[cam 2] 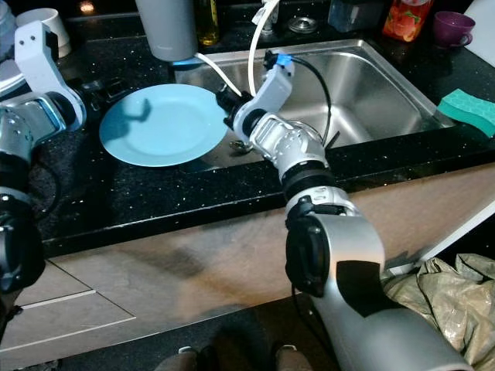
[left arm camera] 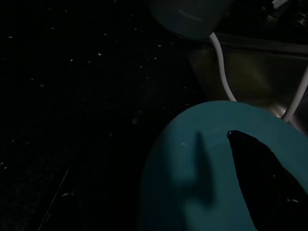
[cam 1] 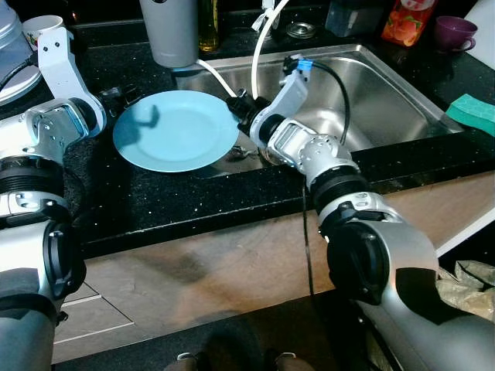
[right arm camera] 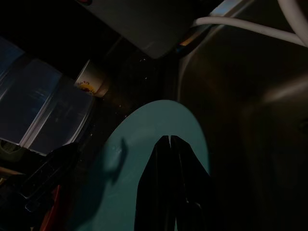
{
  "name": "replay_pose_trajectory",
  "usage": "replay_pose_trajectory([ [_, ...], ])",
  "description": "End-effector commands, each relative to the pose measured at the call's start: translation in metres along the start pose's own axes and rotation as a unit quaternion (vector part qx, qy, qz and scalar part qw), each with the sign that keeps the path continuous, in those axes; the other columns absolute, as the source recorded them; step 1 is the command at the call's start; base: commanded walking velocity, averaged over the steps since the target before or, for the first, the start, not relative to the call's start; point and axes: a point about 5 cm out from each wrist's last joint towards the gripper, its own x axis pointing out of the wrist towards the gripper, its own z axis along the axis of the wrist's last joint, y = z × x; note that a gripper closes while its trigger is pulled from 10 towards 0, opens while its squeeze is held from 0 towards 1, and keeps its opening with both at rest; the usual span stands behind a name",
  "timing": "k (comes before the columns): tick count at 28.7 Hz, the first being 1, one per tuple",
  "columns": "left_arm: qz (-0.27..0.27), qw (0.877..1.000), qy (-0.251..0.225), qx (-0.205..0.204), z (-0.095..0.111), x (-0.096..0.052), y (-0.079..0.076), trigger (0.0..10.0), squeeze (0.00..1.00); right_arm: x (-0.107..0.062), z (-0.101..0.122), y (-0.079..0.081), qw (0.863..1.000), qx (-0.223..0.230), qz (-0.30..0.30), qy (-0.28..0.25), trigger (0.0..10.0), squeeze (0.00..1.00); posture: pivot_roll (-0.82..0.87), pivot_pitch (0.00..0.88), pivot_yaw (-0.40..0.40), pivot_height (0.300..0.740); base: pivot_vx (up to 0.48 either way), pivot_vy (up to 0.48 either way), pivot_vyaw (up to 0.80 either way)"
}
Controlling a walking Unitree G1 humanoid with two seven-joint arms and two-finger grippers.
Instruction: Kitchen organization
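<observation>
Blue plate (cam 1: 176,130) not held, bridging counter (cam 1: 155,205) and sink (cam 1: 387,100); right gripper closed beside its sink-side rim; left gripper (cam 1: 116,98) beside opposite rim, finger state unclear.

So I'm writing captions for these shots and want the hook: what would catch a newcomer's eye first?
The light blue plate stands out, lying on the black counter with its right edge over the steel sink. The right tool is beside that edge, while the left tool sits at the plate's opposite rim. A green sponge and a purple cup add colour on the far right.
</observation>
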Motion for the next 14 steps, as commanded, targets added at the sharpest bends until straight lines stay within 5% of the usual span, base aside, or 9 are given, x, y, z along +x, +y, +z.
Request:
replay_pose_trajectory([
  [1, 0.007, 1.000, -0.005, 0.005, 0.001, -0.003, 0.005, 10.0, 0.00, -0.001, 0.000, -0.002, 1.000, 0.002, -0.006, -0.002, 0.0, 1.00, 0.05, 0.155, -0.017, 0.740, 0.000, 0.000, 0.00],
  [3, 0.006, 1.000, -0.004, 0.006, 0.000, -0.003, 0.005, 10.0, 0.00, -0.001, 0.001, -0.004, 1.000, -0.007, -0.010, -0.003, 0.0, 0.15, 0.05, 0.154, -0.016, 0.740, 0.000, 0.000, 0.00],
  [4, 0.006, 1.000, -0.003, 0.007, -0.001, -0.003, 0.005, 10.0, 0.00, -0.001, 0.001, -0.005, 1.000, -0.017, -0.017, -0.004, 0.0, 0.00, 0.05, 0.154, -0.016, 0.740, 0.000, 0.000, 0.00],
  [5, 0.007, 1.000, 0.000, 0.009, -0.002, -0.003, 0.005, 10.0, 0.00, -0.002, 0.001, -0.008, 0.999, -0.041, -0.027, -0.002, 10.0, 0.00, 0.05, 0.154, -0.016, 0.740, 0.000, 0.000, 0.00],
  [10, 0.010, 0.999, 0.011, 0.049, -0.008, -0.003, 0.007, 10.0, 0.00, -0.004, 0.002, -0.015, 0.996, -0.079, -0.042, 0.003, 10.0, 0.00, 0.04, 0.154, -0.019, 0.740, 0.000, 0.000, 0.00],
  [11, 0.012, 0.998, 0.011, 0.059, -0.008, -0.004, 0.007, 10.0, 0.00, -0.005, 0.002, -0.016, 0.996, -0.080, -0.043, 0.003, 10.0, 0.19, 0.04, 0.154, -0.019, 0.740, 0.000, 0.000, 0.00],
  [12, 0.012, 0.998, 0.011, 0.059, -0.008, -0.004, 0.007, 10.0, 0.00, -0.005, 0.002, -0.016, 0.996, -0.080, -0.043, 0.003, 10.0, 0.19, 0.04, 0.154, -0.019, 0.740, 0.000, 0.000, 0.00],
  [13, 0.013, 0.998, 0.009, 0.060, -0.008, -0.004, 0.008, 10.0, 0.00, -0.005, 0.003, -0.016, 0.996, -0.079, -0.042, 0.002, 10.0, 0.44, 0.04, 0.156, -0.020, 0.740, 0.000, 0.000, 0.00],
  [14, 0.015, 0.998, -0.012, 0.062, -0.002, -0.005, 0.009, 10.0, 0.00, -0.005, 0.004, -0.016, 0.996, -0.076, -0.040, 0.002, 10.0, 1.00, 0.04, 0.156, -0.019, 0.740, 0.000, 0.000, 0.00],
])
